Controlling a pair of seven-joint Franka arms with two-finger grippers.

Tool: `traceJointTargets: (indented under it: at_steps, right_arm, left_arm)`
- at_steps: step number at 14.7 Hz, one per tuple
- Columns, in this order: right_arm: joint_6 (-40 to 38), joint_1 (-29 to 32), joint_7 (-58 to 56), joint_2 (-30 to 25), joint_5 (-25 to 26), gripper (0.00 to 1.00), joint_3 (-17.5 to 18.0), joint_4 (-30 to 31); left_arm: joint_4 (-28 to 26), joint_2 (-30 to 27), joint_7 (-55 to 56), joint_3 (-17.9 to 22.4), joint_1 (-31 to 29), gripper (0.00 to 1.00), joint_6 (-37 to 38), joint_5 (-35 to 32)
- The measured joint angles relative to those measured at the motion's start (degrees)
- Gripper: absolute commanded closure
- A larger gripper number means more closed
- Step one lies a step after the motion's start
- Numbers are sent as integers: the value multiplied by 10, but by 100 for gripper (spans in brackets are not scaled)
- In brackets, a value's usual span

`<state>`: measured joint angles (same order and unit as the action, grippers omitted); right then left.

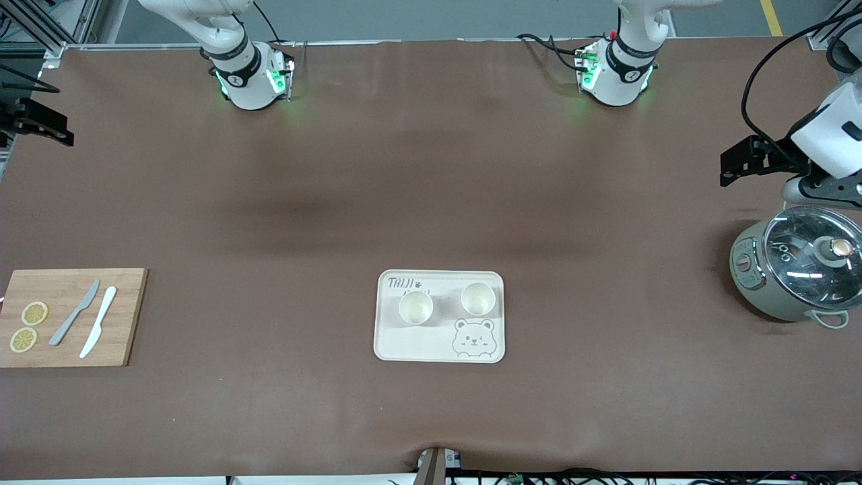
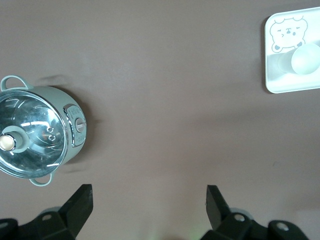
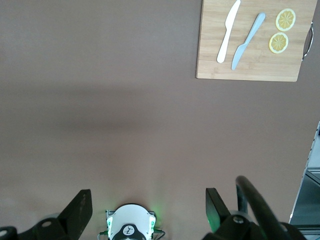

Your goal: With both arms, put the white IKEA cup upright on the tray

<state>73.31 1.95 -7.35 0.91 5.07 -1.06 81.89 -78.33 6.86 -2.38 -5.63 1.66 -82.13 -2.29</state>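
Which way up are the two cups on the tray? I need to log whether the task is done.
Both upright: each white cup stands on the tray with its open rim facing up.

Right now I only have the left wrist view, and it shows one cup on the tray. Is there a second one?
Observer: Yes. A second white cup stands upright on the tray, beside the cup you see.
Operator: What is at the right arm's end of the table?
Observer: A wooden cutting board with a grey knife, a white knife and two lemon slices.
Operator: And the right gripper?
Observer: The right gripper hangs open and empty over the table.
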Motion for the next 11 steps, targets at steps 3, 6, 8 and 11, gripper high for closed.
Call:
traceJointTargets:
  at_steps: [3,6,8,11]
  right_arm:
    - [21,-3,-2,1,5,0,0,1]
    - [40,-13,-5,3,14,0,0,1]
    - [66,-23,-5,10,21,0,0,1]
    - [86,-27,-5,32,24,0,0,-7]
  left_arm:
    - [0,0,0,0,0,0,0,0]
    - [0,0,0,0,0,0,0,0]
    - [-1,0,0,0,0,0,0,0]
    - [-1,0,0,0,-1,0,0,0]
